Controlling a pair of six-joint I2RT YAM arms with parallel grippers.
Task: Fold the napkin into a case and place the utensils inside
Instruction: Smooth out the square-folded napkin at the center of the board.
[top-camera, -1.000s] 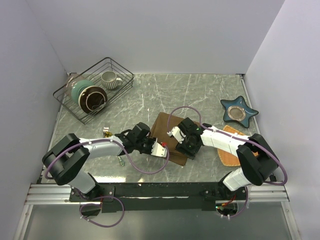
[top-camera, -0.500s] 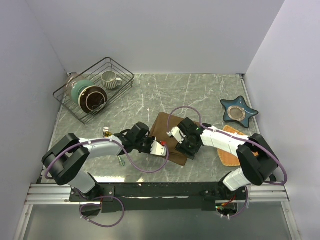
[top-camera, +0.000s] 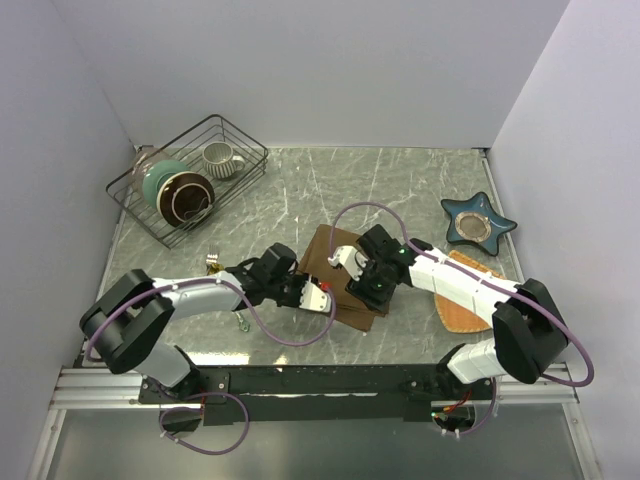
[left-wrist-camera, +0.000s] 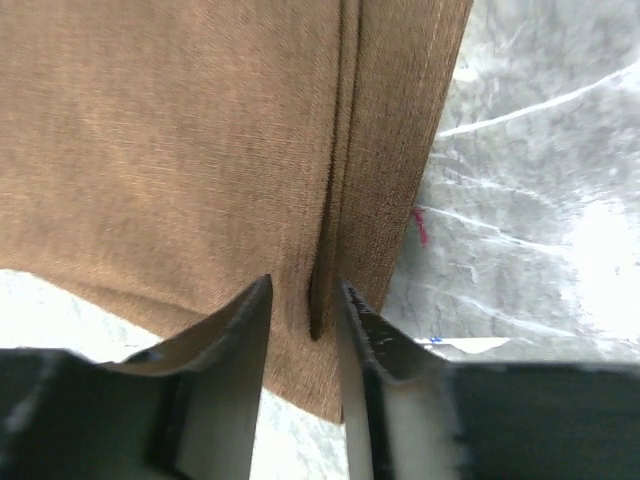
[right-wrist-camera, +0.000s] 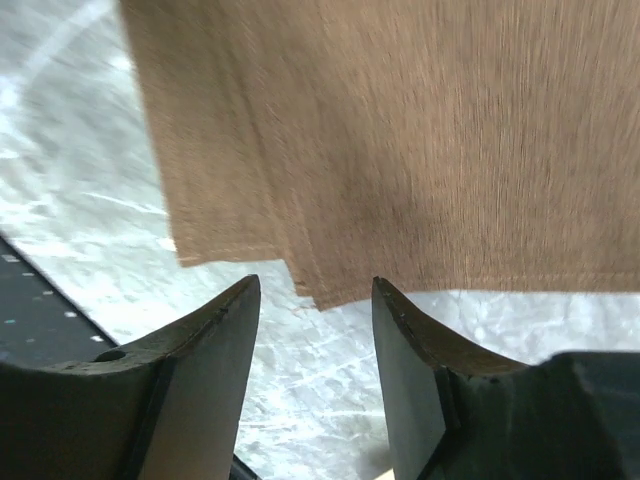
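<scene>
The napkin (top-camera: 338, 272), a soft brown woven cloth folded into a layered rectangle, lies flat mid-counter (top-camera: 300, 190) on grey veined marble. The left gripper (left-wrist-camera: 303, 310) sits at its 7 o'clock edge, jaws narrowly apart astride a raised crease, pinching nothing. The right gripper (right-wrist-camera: 315, 300) hovers at the 5 o'clock corner over the stepped cloth layers, jaws wider apart and empty. Small shiny utensils (top-camera: 213, 264) lie at the napkin's 9 o'clock, too small to make out. A black wire basket (top-camera: 236, 132) stands at 10 o'clock and a star-shaped blue dish (top-camera: 478, 222) at 2 o'clock.
</scene>
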